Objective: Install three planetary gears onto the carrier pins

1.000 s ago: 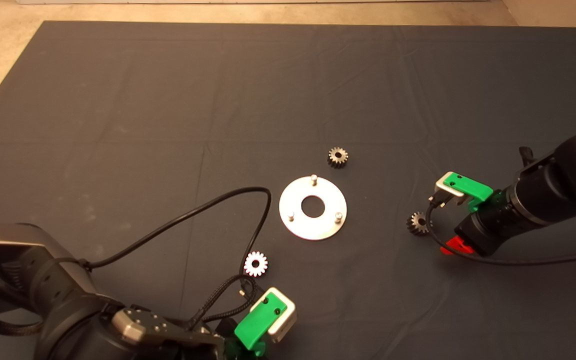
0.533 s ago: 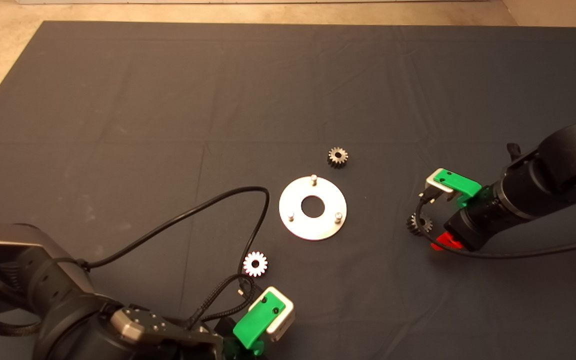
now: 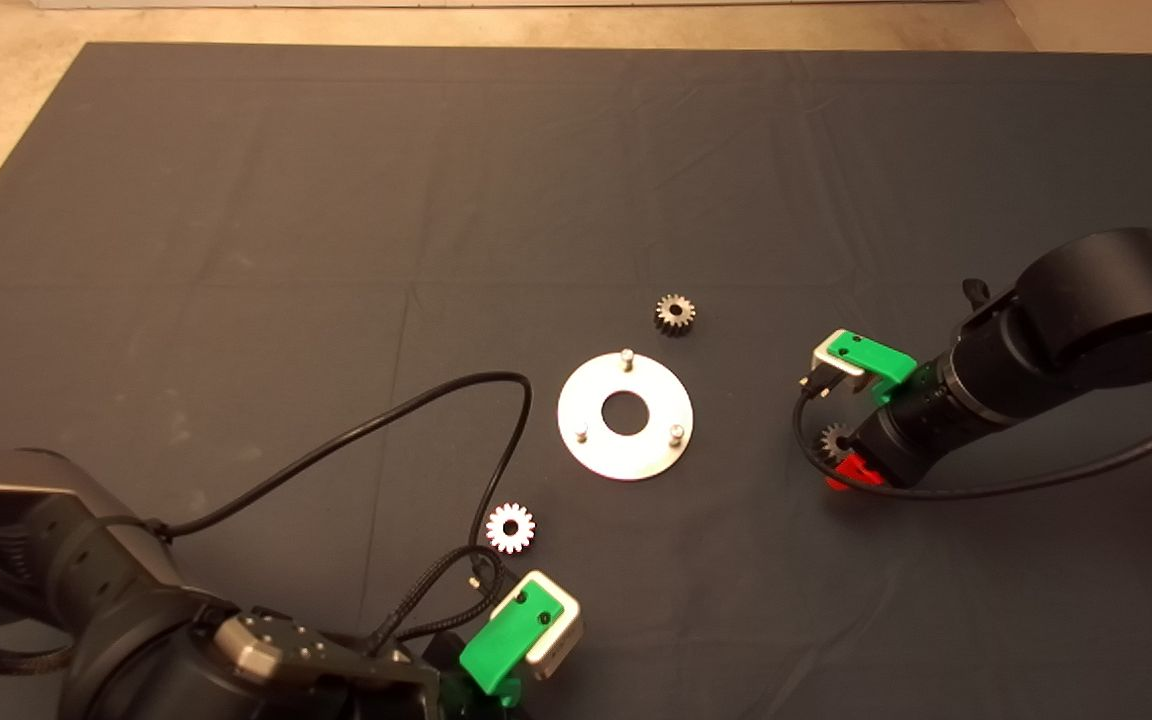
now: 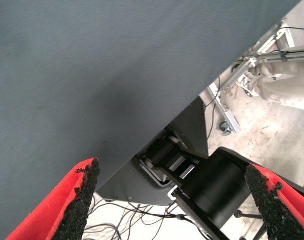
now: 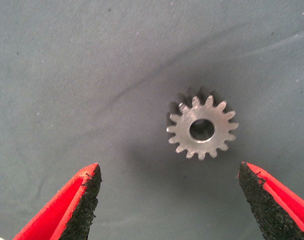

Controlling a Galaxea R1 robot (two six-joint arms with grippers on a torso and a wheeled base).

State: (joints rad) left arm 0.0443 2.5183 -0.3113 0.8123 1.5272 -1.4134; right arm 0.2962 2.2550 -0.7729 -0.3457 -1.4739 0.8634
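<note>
Red fingers of the right gripper spread wide above a planetary gear lying flat on the mat.
Two other gears flank the bare-pinned carrier plate — left gripper open, parked at the mat's near edge.

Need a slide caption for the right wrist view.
Right gripper open above the dark mat, a planetary gear lying flat ahead of its fingers.
</note>
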